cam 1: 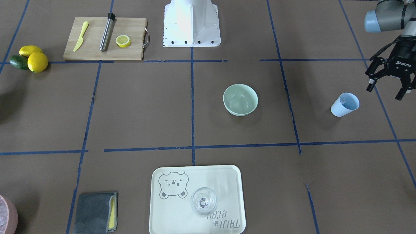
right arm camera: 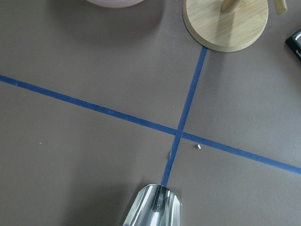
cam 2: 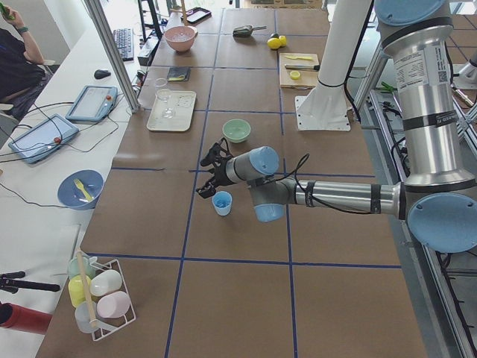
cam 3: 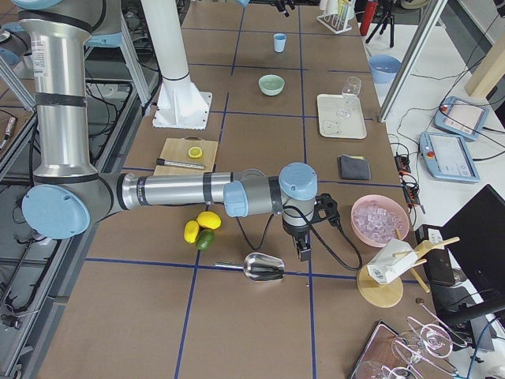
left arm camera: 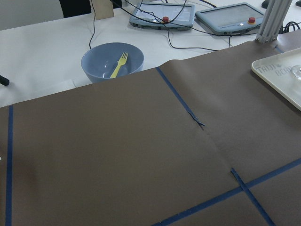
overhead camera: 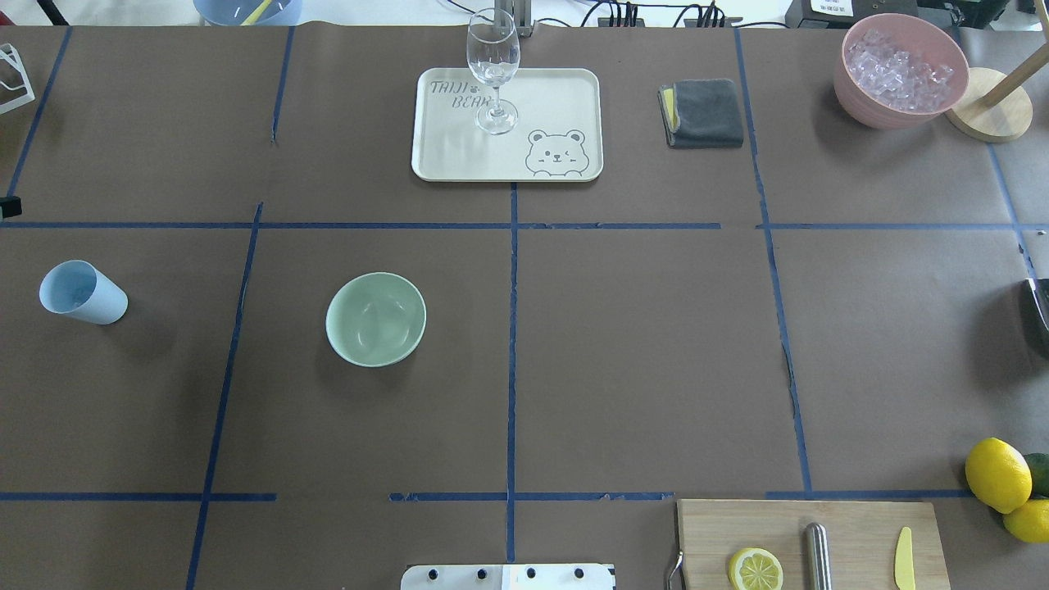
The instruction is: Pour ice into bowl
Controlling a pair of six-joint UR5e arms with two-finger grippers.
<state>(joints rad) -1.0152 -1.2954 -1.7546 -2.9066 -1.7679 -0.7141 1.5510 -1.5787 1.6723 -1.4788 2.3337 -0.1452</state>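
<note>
**Front-facing view.** Left gripper [cam 1: 386, 91]: fingers spread apart, holding nothing, hung just beside and above the cup [cam 1: 345, 104]. Cup: light blue, standing, with a small glassy glint of ice [cam 1: 342, 99] against its inner wall. Bowl [cam 1: 240, 99]: mint green, upright, nothing inside, well apart from the cup, near the table's middle.

**Overhead view.** Bowl sat between the cup and the centre tape line. Tray [overhead camera: 565, 90] carried a wine glass [overhead camera: 493, 74]. Grey cloth [overhead camera: 705, 113] lay beside the tray. Pink container [overhead camera: 852, 98] held a pile of cubes [overhead camera: 900, 67].

**Left side view.** Left gripper was near the cup and above it, apart from it.

**Right side view.** Right gripper [cam 3: 302, 251] pointed down, just beside a metal scoop [cam 3: 264, 268] lying on the table. Whether its fingers were apart or together could not be told.

**Left wrist view.** Brown table cover with blue tape.

**Right wrist view.** Scoop's mouth sat at the bottom edge.
</note>
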